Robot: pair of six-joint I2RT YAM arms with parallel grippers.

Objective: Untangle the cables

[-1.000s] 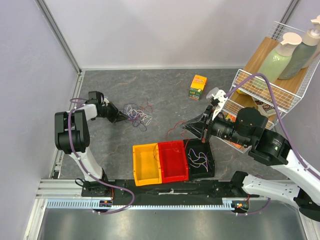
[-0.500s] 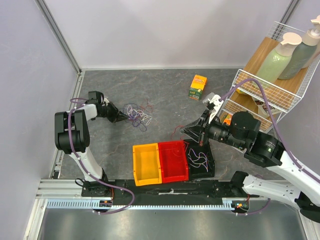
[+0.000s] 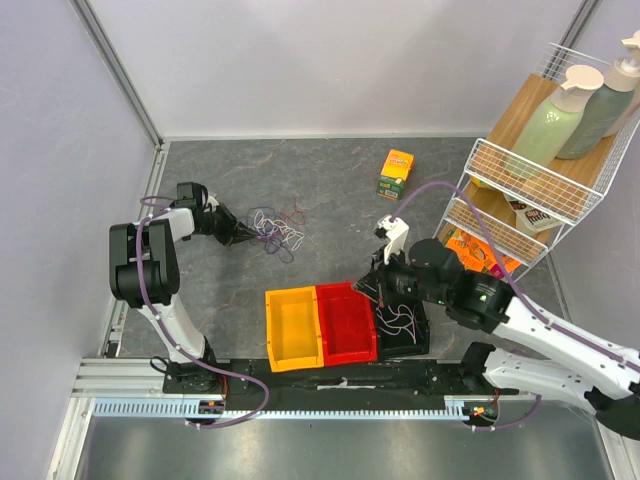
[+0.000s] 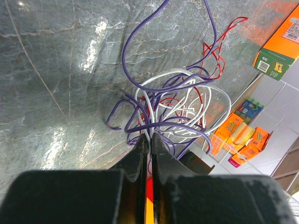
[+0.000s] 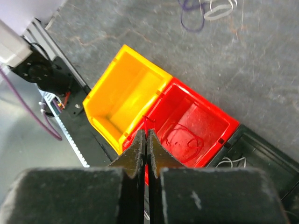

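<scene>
Where the overhead view shows the grey table [image 3: 340,175], the tangle of cables [image 3: 275,228] lies left of centre, with purple, white and red loops crossing one another. Seen from the left wrist, the same tangle [image 4: 175,105] fills the middle of the frame, and one long purple loop reaches toward the upper edge.

The left gripper [image 4: 149,140] sits at lower centre, its two fingers pressed together on a purple strand [image 4: 133,127] at the near edge of the heap. In the overhead view the left gripper [image 3: 243,236] touches the tangle's left side.

A separate red cable [image 5: 183,137] lies in loose coils on the floor of the red bin [image 5: 205,119]. Its upper end shows just beyond the tips of the right gripper [image 5: 146,135], whose fingers are clamped together on it. From above, the right gripper [image 3: 368,288] hangs over the upper right corner of the red bin [image 3: 340,330].

Three bins stand in a touching row at lower centre:
- The yellow bin [image 3: 293,325] is on the left.
- The red bin is in the middle.
- The black bin [image 3: 425,330] is on the right and holds a white and purple coil [image 3: 400,318].

An orange box [image 3: 398,172] stands on the table above the bins. A wire rack [image 3: 520,180] carrying two pump bottles [image 3: 553,120] occupies the upper right.
</scene>
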